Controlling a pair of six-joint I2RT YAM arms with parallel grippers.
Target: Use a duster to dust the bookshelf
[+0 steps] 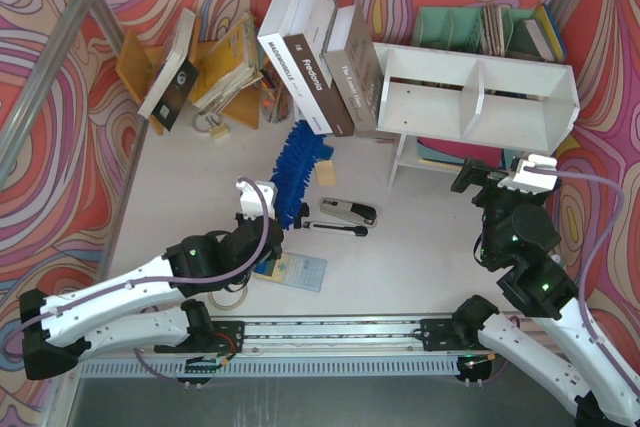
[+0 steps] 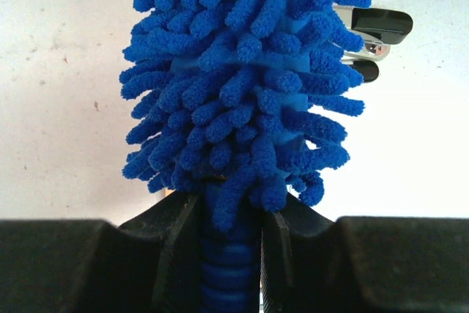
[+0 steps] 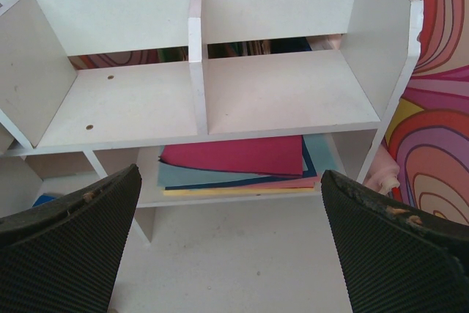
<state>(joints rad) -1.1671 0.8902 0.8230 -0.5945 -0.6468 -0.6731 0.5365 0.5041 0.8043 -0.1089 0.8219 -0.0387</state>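
The duster is clamped at its handle, just below the fluffy head, by the left hand. It is held low over the desk, its head close to the bookshelf's left end. On the swing across, the stapler could be swept away or the leaning books toppled. The right hand, spread apart and empty before the shelf, could be struck.

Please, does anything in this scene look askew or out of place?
Yes. Several big books lean tilted at the left end of the bookshelf; its upper compartments are bare. On the orange rack, smaller books sprawl askew.
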